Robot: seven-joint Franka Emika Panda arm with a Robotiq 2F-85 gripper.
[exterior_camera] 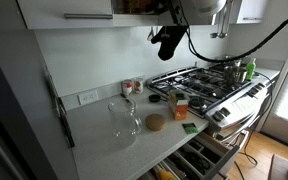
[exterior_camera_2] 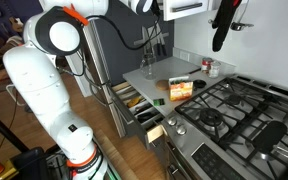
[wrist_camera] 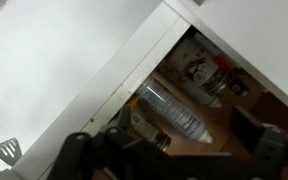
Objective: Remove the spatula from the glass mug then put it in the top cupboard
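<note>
The glass mug (exterior_camera: pixel 124 118) stands on the grey counter (exterior_camera: pixel 99 140) near the wall, and I see no utensil standing in it. My gripper (exterior_camera: pixel 169 40) hangs high, in front of the open top cupboard (exterior_camera: pixel 74 12). In the other exterior view the gripper (exterior_camera_2: pixel 224 25) is a dark shape beside the cupboard (exterior_camera_2: pixel 184 8). The wrist view looks into the cupboard's brownish inside (wrist_camera: pixel 219 130), where a clear bottle (wrist_camera: pixel 169 105) and jars stand. My gripper (wrist_camera: pixel 174 148) is open with nothing between its fingers (wrist_camera: pixel 76 150). The spatula shows at the lower left of the wrist view.
A brown disc (exterior_camera: pixel 155 122), an orange box (exterior_camera: pixel 180 104) and small red-topped jars (exterior_camera: pixel 132 87) sit on the counter. The gas stove (exterior_camera: pixel 209 80) lies beside them. Pull-out drawers (exterior_camera: pixel 189 160) stand open below the counter edge. The white arm base (exterior_camera_2: pixel 44 90) stands by the drawers.
</note>
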